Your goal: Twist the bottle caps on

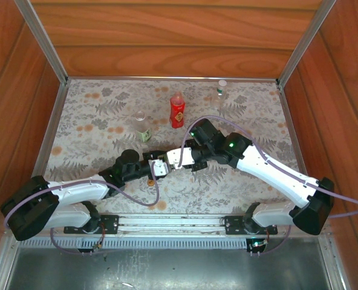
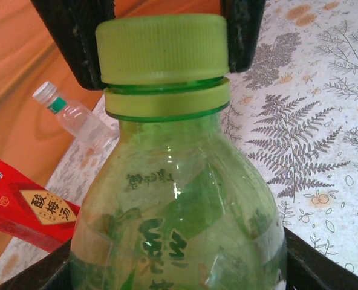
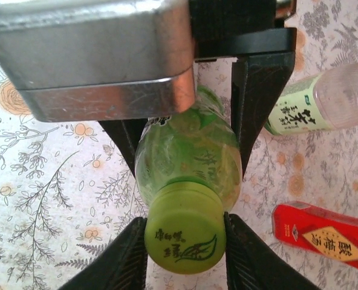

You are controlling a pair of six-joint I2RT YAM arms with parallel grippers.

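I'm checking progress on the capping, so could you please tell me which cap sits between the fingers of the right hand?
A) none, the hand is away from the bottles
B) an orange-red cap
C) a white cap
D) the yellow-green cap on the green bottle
D: in the right wrist view the right hand has a finger against each side of the yellow-green cap, which sits on the green bottle.

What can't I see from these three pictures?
Left wrist view: the yellow-green cap covers the threads of the green bottle, so how far it is screwed down is hidden.
Right wrist view: the labelled clear bottle runs off the right edge, its unlabelled end cut off.
Left wrist view: the red bottle passes behind the green bottle and off the left edge; neither end shows.
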